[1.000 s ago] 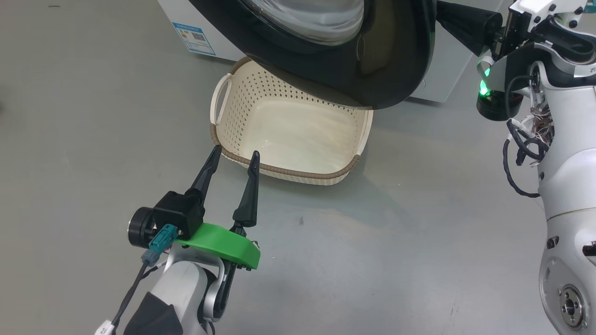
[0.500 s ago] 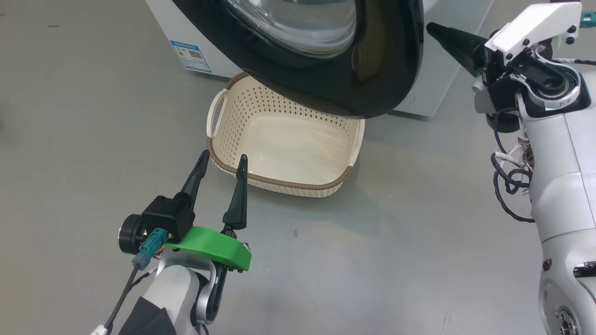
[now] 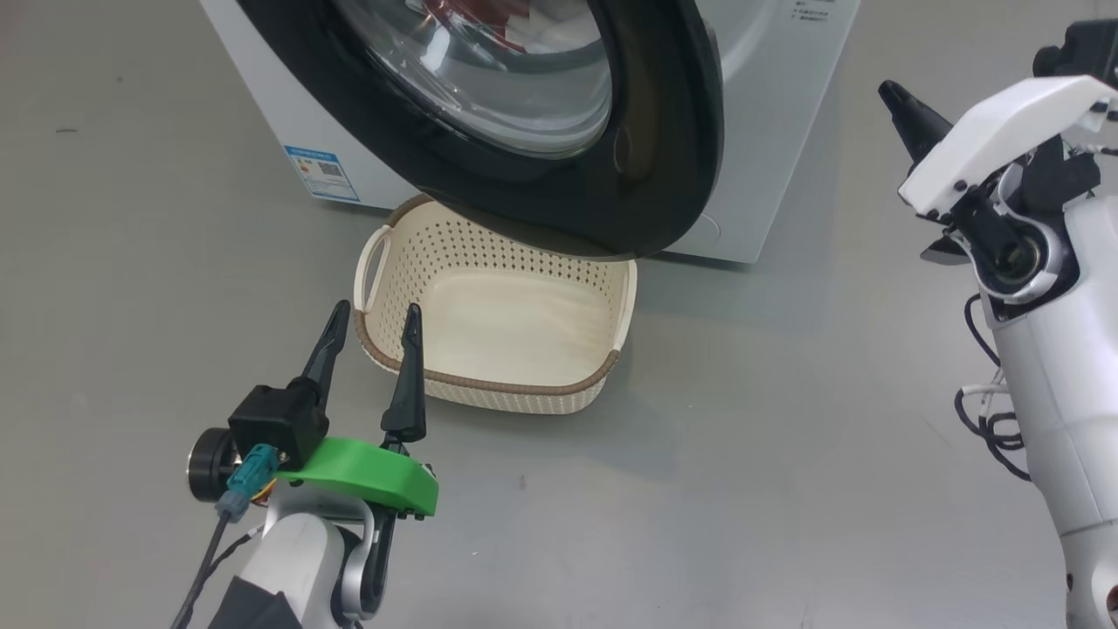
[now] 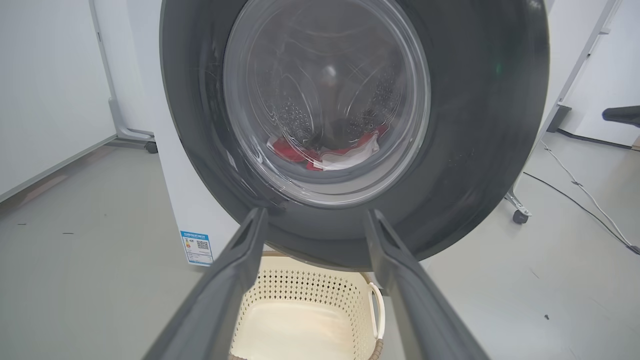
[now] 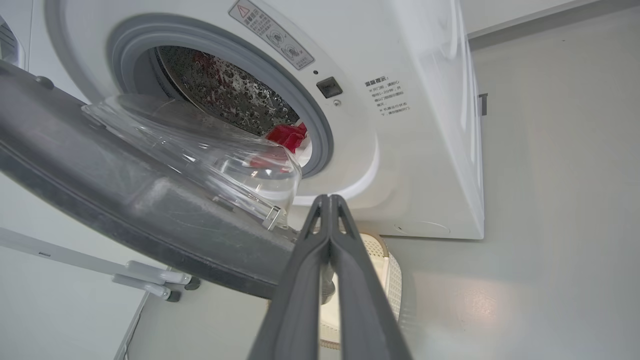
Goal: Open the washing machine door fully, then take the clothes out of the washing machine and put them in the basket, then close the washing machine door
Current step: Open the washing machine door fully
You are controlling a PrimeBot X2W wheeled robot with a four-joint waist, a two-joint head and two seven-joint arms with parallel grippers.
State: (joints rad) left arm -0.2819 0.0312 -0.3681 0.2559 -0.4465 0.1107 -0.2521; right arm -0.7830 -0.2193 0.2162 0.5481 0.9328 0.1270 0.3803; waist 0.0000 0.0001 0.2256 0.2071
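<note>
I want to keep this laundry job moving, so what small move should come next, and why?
Probably draw the shut right gripper back, away from the door, and open its jaws. The door stands open, hanging over the empty basket, and the red clothes lie in the drum.

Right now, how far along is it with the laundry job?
Done: the door stands swung open, perhaps not fully. In hand: nothing; the left jaws are open beside the basket, the right jaws shut, clear of the door. Left: the red clothes lie inside the washer, the basket is empty, and the door needs closing.
</note>
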